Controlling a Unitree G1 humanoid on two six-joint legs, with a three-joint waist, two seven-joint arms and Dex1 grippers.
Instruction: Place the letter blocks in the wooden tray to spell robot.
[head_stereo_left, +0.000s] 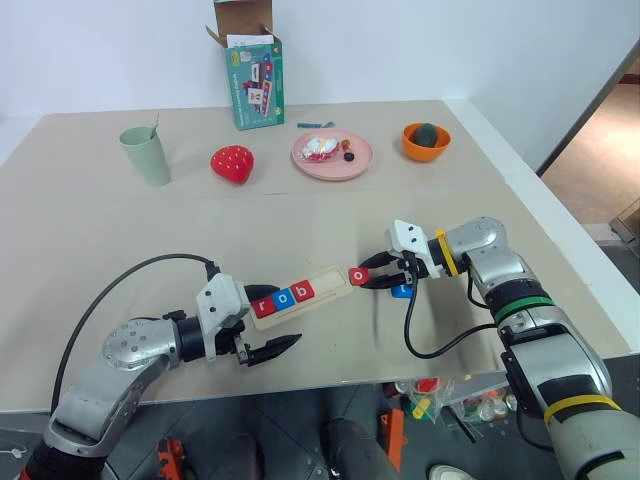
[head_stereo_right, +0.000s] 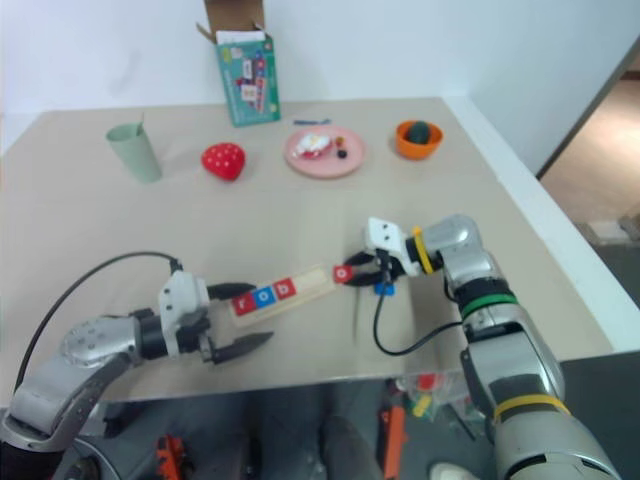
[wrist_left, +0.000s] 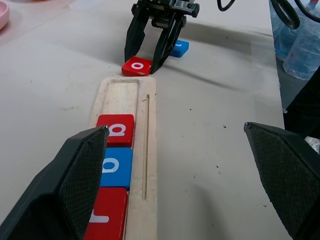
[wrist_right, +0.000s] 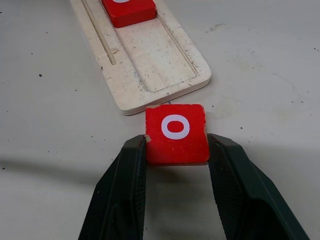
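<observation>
We see the right gripper (wrist_right: 176, 165) clenched on the red o block (wrist_right: 176, 132), which lies on the tabletop (head_stereo_left: 300, 215) just off the tray's (head_stereo_left: 330, 282) empty end — ready to go in after r, o, b. At the tray's 9 o'clock end, the left gripper (head_stereo_left: 268, 320) straddles it released — probably steadying. The blue block (wrist_left: 179, 48) waits beyond.

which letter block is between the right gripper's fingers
The red o block, on the table just off the wooden tray's end. The red r, blue o and red b sit in the tray; another blue block lies behind.

Jaws pinch the red o block (wrist_right: 176, 133) beside the wooden tray (wrist_right: 150, 70).
</observation>
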